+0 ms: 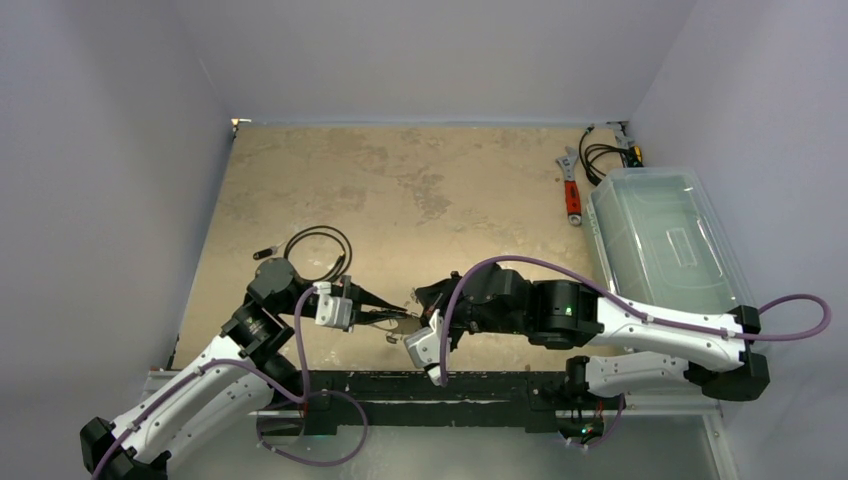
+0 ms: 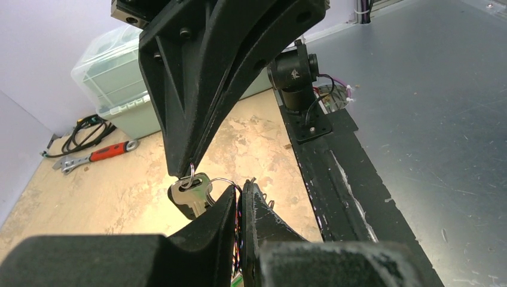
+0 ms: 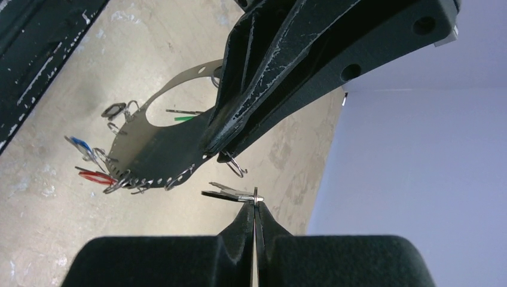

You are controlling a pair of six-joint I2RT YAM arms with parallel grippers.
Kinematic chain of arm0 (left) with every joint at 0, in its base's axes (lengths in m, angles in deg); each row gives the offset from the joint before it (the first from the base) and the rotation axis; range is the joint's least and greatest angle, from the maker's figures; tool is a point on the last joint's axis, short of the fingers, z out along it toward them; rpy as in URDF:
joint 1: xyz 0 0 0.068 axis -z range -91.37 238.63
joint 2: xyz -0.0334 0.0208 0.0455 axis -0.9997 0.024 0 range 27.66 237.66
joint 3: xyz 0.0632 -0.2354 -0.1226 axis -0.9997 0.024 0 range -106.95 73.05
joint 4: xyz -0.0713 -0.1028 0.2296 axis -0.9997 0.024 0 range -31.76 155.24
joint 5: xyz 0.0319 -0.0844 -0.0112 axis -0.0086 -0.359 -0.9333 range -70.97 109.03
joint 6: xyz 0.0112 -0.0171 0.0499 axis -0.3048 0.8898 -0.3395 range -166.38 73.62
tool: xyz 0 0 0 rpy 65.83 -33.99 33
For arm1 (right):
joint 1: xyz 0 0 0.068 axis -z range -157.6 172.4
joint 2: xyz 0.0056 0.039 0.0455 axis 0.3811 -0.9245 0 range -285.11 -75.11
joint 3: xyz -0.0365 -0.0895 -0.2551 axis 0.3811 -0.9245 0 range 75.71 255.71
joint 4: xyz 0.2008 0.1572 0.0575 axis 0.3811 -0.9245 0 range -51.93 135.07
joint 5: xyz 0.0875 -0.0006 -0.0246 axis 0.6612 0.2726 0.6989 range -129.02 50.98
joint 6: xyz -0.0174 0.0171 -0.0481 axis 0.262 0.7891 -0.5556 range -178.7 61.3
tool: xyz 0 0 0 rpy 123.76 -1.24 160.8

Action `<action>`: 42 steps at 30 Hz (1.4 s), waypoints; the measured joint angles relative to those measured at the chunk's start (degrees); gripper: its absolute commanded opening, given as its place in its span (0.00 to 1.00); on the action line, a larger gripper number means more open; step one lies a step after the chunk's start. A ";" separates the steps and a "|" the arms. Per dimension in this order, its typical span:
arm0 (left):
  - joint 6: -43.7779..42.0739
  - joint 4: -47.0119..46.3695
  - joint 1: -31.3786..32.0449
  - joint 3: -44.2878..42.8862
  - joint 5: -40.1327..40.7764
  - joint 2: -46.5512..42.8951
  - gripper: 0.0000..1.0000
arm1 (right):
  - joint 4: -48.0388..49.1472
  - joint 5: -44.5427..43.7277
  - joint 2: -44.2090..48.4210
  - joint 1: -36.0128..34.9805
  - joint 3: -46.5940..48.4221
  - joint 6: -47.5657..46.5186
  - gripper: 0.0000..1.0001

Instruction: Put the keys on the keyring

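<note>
My left gripper [image 2: 242, 196] is shut on the rim of the keyring [image 3: 149, 149], a wide flat silvery ring with small holes along its edge. Keys with blue [image 3: 78, 143], red [image 3: 95, 176] and green [image 3: 185, 118] tags hang from it on small wire loops. My right gripper [image 3: 254, 203] is shut on the small split ring of a plain silvery key [image 3: 230, 192], held just below the keyring's rim, apart from it. The same key [image 2: 190, 194] hangs beside the left fingers. In the top view the left gripper [image 1: 385, 318] and right gripper [image 1: 412, 322] meet tip to tip near the table's front edge.
A black coiled cable [image 1: 318, 252] lies behind the left arm. A red-handled wrench [image 1: 572, 195] and a bundle of black cable [image 1: 605, 155] lie at the back right. A clear lidded bin [image 1: 665, 235] stands along the right side. A black rail [image 1: 430, 390] runs along the front.
</note>
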 measured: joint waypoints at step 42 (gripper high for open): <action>0.70 0.85 0.31 0.02 -0.48 0.63 0.00 | -4.37 -1.44 -1.66 -4.98 1.92 -5.42 0.00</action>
